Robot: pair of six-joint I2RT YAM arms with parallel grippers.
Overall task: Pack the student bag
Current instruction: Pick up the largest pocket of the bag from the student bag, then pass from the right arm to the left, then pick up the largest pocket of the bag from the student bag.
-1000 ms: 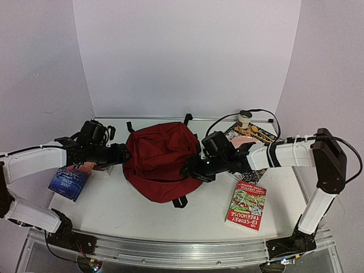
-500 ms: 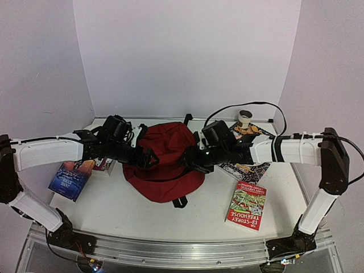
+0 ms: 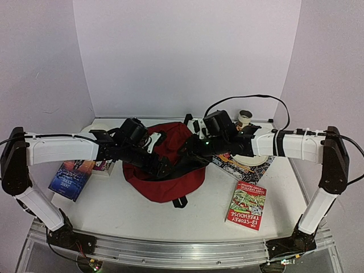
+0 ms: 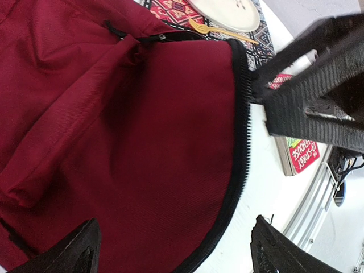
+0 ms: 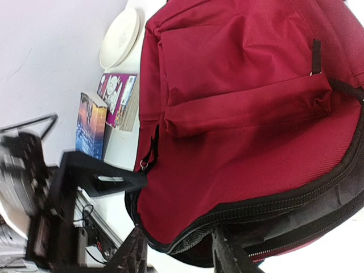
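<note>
- The student bag (image 3: 170, 185) lies mid-bench (image 3: 125, 207).
- To its left, a book (image 3: 69, 177) lies at the bench's edge, with a second book (image 3: 103, 166) between it and the bag.
- To the bag's right lies a mat (image 3: 230, 165) with a plate (image 3: 255, 161) on it.
- A third book (image 3: 247, 205) lies in front of the mat.
- A small round container (image 3: 245, 118) stands behind the mat.
- The left gripper (image 3: 162, 166) and the right gripper (image 3: 190, 153) are over the bag.

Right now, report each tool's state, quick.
Left tool: open, empty, over the student bag.
Right tool: partly closed around the zipper rim; grip cannot be told.
</note>
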